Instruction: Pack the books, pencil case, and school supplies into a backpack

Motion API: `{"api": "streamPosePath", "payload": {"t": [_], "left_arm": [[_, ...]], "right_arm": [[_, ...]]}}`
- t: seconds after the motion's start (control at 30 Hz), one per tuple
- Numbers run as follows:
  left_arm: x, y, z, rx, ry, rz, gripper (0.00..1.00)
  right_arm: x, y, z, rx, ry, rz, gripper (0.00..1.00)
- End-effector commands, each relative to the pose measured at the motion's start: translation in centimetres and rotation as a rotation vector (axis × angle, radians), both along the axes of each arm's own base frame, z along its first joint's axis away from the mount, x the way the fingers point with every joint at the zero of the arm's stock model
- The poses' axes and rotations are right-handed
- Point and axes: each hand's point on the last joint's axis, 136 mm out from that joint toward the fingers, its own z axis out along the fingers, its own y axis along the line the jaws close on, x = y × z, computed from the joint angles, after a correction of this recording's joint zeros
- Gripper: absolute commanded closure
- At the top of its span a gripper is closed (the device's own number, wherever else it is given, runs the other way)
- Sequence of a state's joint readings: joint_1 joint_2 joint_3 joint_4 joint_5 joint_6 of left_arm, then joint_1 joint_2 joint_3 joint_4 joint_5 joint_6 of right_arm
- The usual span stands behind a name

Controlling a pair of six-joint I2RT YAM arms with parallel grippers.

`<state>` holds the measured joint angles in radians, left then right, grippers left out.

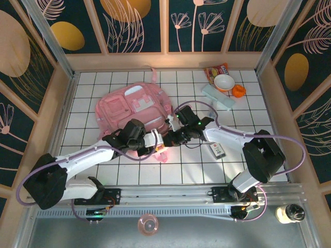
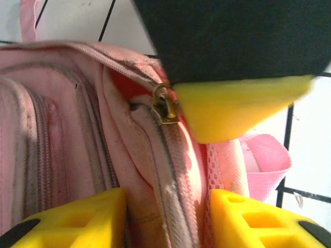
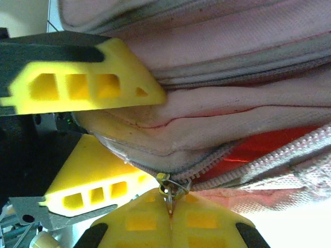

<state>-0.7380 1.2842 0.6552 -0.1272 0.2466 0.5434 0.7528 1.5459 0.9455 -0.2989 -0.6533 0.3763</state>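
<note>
Backpack (image 1: 132, 103), large, soft and pink, lies flat on the white tiled table (image 1: 176, 170). At its near edge the right gripper (image 3: 169, 206) is pinched together on the small brass zip pull (image 3: 168, 187), likely to draw the main pocket open. Beside the pull the left gripper (image 2: 168, 204) straddles the backpack's seam, fingers apart, apparently to brace the fabric. Long mint-blue pencil case (image 1: 217, 96) waits well right of the backpack.

White bowl (image 1: 224, 82) beside orange snack packet (image 1: 215, 68)
</note>
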Motion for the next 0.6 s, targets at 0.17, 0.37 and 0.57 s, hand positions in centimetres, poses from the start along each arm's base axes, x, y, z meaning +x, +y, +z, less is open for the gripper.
{"api": "streamPosePath", "payload": {"t": [0.17, 0.37, 0.57], "left_arm": [[-0.6, 1.5, 1.6, 0.006, -0.091, -0.015, 1.00], [0.9, 8.1, 0.9, 0.159, -0.169, 0.167, 0.96], [1.5, 11.1, 0.9, 0.288, -0.178, 0.256, 0.72]], "right_arm": [[3.2, -5.4, -1.0, -0.042, -0.039, -0.145, 1.00], [2.3, -3.5, -0.5, -0.013, -0.039, -0.108, 1.00], [-0.9, 1.1, 1.0, 0.087, -0.022, -0.035, 1.00]]}}
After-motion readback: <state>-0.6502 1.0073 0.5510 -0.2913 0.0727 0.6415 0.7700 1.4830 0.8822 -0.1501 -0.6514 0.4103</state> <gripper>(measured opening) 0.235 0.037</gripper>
